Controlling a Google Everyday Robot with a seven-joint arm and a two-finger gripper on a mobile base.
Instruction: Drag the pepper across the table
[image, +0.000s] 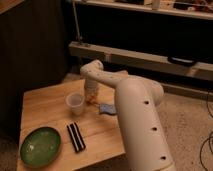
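One end effector (91, 96) only, low over the tabletop (47, 102) just right of the clear cup (75, 102), pointing down; open or closed, cannot tell from here. Directly beneath it, close to the cup's right side, a small orange-red patch, taken to be the pepper (92, 102); touching the end effector or merely under it, impossible to say. Likely light and hollow, with a smooth waxy skin, so probably prone to slipping or rolling under a sideways push. Probably firm enough to take a moderate squeeze, yet liable to bruise or split under a hard one. Best taken across the broad middle of the body, not by the stem, and kept down on the wood for a drag rather than lifted. Further right of the cup, a small blue object (106, 108), close enough to get in the way of a drag toward that side. Nearer the camera than the cup, a dark striped bar (76, 136), well apart from it. Nearer still and to the cup's left, a green plate (40, 146).
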